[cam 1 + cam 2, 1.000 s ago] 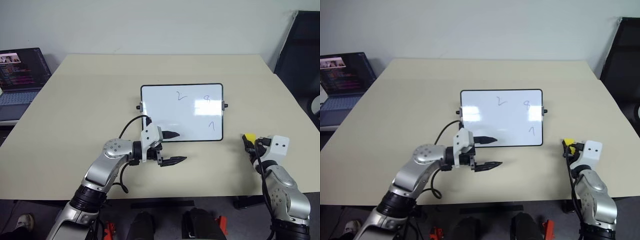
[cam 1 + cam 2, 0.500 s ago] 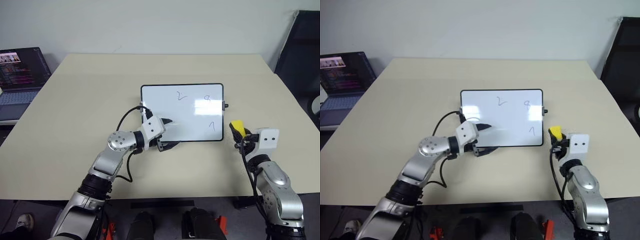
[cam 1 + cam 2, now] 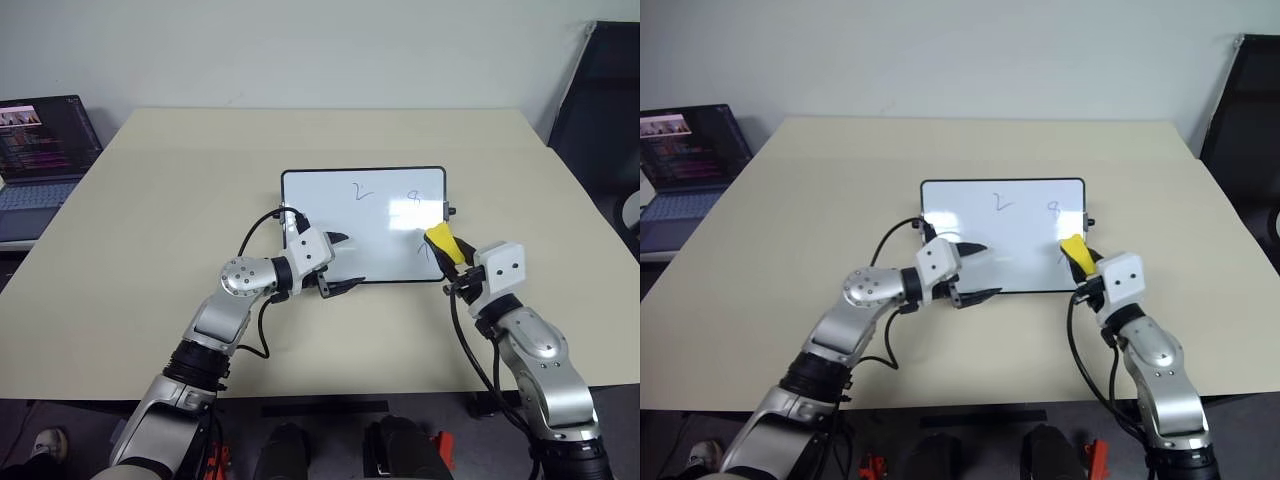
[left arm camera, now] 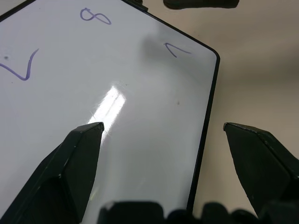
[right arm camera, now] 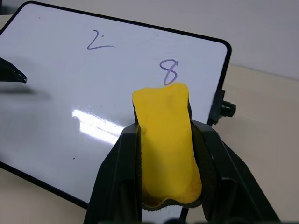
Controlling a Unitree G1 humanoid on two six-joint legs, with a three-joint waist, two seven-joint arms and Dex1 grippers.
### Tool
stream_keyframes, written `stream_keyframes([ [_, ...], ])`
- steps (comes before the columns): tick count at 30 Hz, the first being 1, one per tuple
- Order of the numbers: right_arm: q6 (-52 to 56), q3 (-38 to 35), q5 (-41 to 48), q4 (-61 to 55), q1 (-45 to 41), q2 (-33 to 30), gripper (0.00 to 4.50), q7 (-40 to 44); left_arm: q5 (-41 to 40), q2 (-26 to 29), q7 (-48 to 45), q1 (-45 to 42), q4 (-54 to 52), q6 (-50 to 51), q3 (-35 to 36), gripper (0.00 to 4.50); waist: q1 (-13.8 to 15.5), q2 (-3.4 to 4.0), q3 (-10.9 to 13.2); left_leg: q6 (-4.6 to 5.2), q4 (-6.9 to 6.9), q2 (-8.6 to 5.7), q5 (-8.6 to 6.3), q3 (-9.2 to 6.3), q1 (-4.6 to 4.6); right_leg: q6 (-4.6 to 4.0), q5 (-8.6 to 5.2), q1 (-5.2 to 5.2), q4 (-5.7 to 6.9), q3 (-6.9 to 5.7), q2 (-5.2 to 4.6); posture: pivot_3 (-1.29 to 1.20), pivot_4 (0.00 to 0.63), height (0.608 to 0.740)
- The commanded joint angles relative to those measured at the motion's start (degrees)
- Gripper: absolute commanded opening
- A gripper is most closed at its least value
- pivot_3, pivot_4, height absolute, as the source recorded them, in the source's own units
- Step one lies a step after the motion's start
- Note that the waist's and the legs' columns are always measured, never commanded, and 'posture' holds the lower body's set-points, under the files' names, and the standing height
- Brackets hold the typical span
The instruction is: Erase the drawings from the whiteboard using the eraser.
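Change since a second ago: right tool point(image 3: 447, 252) has travelled from the tabletop's right margin, up and leftward, to the right near corner of the board; left tool point(image 3: 343, 264), already at the board's near edge, has advanced a little farther over it.

Item 1. Whiteboard point(image 3: 364, 225): small rectangular glossy white panel, thin black frame, rounded corners, black knob at each short side. Lies flat near the centre of the pale beige tabletop point(image 3: 180, 210).

Item 2. Drawings point(image 5: 168, 71): thin dark marker scribbles on the board, a "2"-like mark toward the middle, a looped figure nearer the right end, a "1"-like stroke below that. All intact.

Item 3. Eraser point(image 5: 167, 144): small bright yellow block, pinched between the two black fingers of the right tool. In the head views it overlaps the board's right near corner, by the "1" stroke. Contact with the surface cannot be told.

Item 4. Left tool: fingers spread, nothing between them; one finger over the white surface, the other outside the frame, straddling the near edge.

Item 5. Open dark laptop point(image 3: 40, 150), on a separate surface at the far left.
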Motion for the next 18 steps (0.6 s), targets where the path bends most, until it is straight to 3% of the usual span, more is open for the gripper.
stream_keyframes([
  [1, -2.4, 0.3, -1.0, 2.4, -3.6, 0.0, 1.12, 0.7, -0.1, -0.2, -0.5, -0.8, -1.4, -0.8, 0.2, 4.50, 0.0, 0.00, 0.0, 0.00, 0.01, 0.00, 0.00, 0.00, 0.00, 0.00, 0.00, 0.00, 0.00, 0.01, 0.00, 0.00, 0.150, 0.740],
  [18, 2.1, 0.7, 0.5, 6.0, -4.6, 1.7, 1.12, 3.3, -0.3, 1.0, 0.1, 0.3, -4.1, 0.7, 1.1, 4.50, 0.0, 0.00, 0.0, 0.00, 0.01, 0.01, 0.00, 0.00, 0.01, -0.01, 0.00, 0.00, 0.06, 0.01, 0.00, 0.00, 0.150, 0.740],
])
